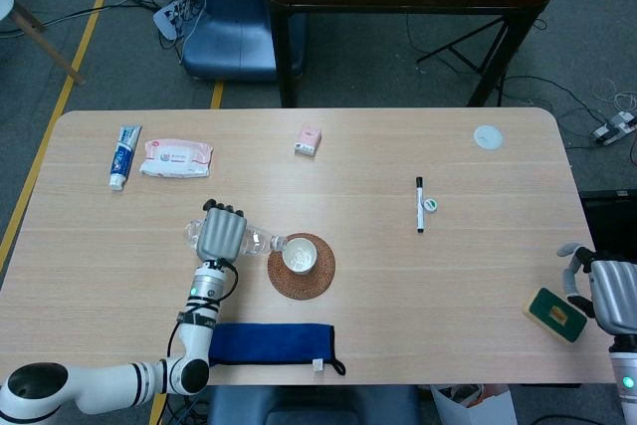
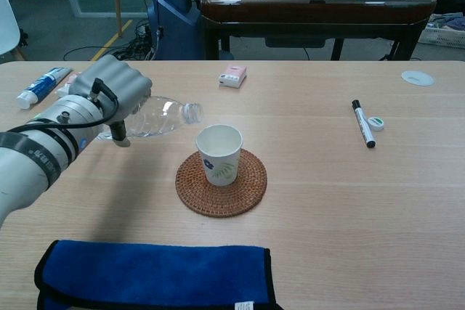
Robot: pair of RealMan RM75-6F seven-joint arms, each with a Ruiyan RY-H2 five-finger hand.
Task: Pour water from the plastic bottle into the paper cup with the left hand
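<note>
The clear plastic bottle (image 2: 156, 116) looked glossy; the paper cup (image 2: 219, 153) was matt, the coaster (image 2: 221, 181) rough woven, the table (image 2: 341, 201) smooth pale wood, the blue cloth (image 2: 156, 276) soft.
</note>
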